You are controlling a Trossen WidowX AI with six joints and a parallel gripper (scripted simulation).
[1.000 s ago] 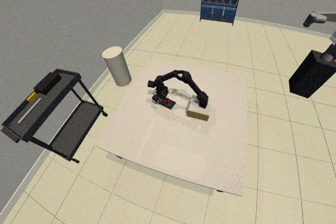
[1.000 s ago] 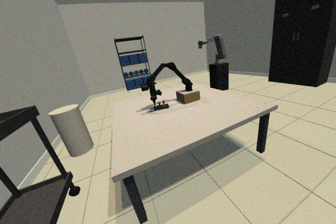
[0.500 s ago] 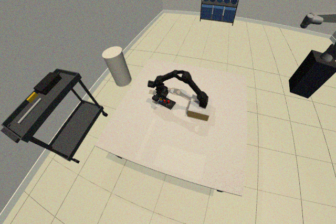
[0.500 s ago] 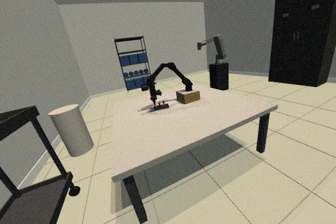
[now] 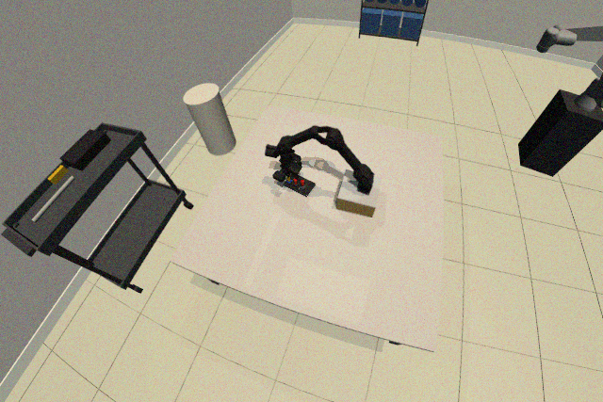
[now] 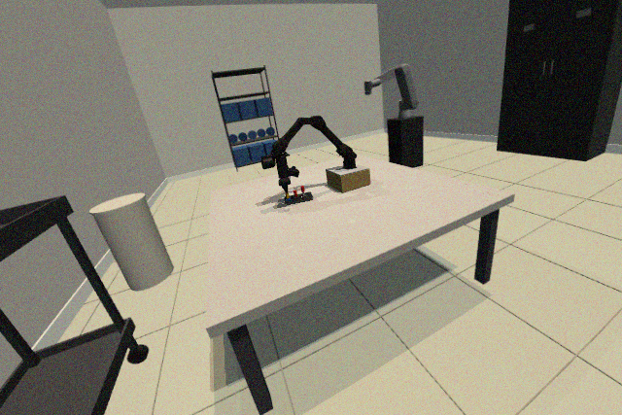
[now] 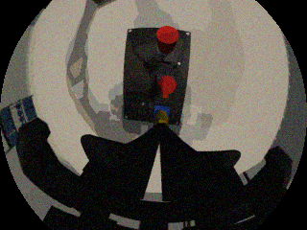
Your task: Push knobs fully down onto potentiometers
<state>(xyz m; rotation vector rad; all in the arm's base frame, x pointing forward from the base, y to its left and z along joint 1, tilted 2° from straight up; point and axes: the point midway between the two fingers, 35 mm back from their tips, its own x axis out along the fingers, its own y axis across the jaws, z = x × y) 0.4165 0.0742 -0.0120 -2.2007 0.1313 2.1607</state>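
Black and closed together at its tips, the gripper (image 5: 285, 176) (image 6: 287, 191) (image 7: 160, 126) is clenched with nothing in its grasp, pointing down at one end of the dark circuit board (image 5: 307, 189) (image 6: 297, 200) (image 7: 141, 86). Right at the fingertips are a blue component (image 7: 161, 109) and its brass-yellow shaft (image 5: 288, 178) (image 6: 288, 194) (image 7: 161, 117); whether the tips touch that shaft, I cannot tell. Just beyond them along the board is the nearer red knob (image 5: 295, 181) (image 6: 294, 193) (image 7: 167, 84), and past it, toward the board's opposite end, the farther red knob (image 5: 302, 183) (image 6: 302, 190) (image 7: 167, 34), both apart from the tool. How far either knob sits down its shaft is too small to judge. Beneath the board and tool spreads the pale table (image 5: 317, 261) (image 6: 301, 250). Well apart from the gripper, the black arm (image 5: 347, 150) (image 6: 331, 136) rises from a white-topped brown block (image 5: 355, 205) (image 6: 357, 180), arching over to bring the tool down.
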